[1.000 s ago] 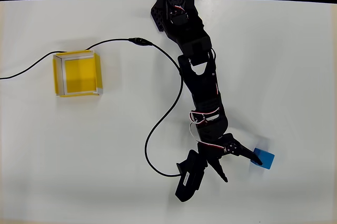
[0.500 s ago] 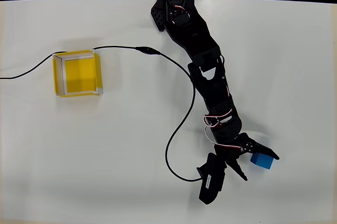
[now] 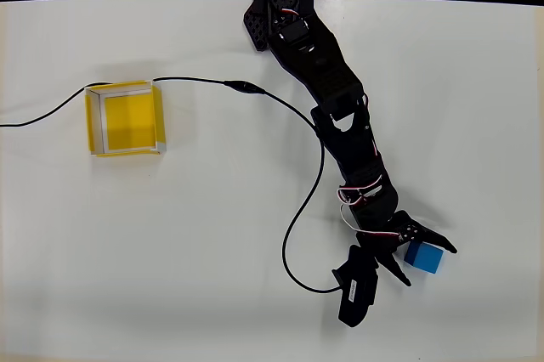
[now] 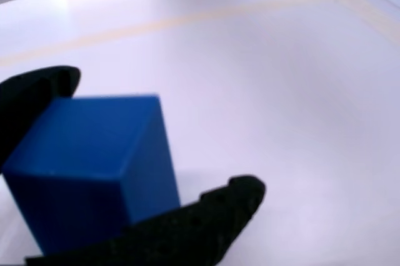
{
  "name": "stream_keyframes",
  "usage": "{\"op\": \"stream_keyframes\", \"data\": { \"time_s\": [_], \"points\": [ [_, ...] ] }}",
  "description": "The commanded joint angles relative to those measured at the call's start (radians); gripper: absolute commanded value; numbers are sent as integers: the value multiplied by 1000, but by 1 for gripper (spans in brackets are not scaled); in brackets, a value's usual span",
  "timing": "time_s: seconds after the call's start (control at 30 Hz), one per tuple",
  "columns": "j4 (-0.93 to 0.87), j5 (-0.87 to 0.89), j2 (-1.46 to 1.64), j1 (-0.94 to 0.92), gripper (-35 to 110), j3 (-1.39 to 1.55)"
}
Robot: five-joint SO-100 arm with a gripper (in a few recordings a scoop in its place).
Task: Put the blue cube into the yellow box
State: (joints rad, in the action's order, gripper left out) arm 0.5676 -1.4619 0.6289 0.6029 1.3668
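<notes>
My gripper [image 3: 427, 263] is spread wide, fingers either side of the blue cube [image 3: 423, 257], which sits on the white table [image 3: 170, 251] between them, not pinched. A black cable [image 3: 289, 115] trails off left. The yellow box [image 3: 125, 118] lies well apart at left, holding nothing.

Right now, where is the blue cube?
In the overhead view the blue cube sits on the table at lower right, between the open fingers, far from the yellow box at left.
</notes>
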Motion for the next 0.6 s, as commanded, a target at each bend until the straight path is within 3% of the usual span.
{"op": "stream_keyframes", "data": {
  "time_s": [0.0, 0.57],
  "points": [
    [6, -35, 58, 20, 45, -107],
    [-31, -155, 26, 32, 27, -135]
  ]
}}
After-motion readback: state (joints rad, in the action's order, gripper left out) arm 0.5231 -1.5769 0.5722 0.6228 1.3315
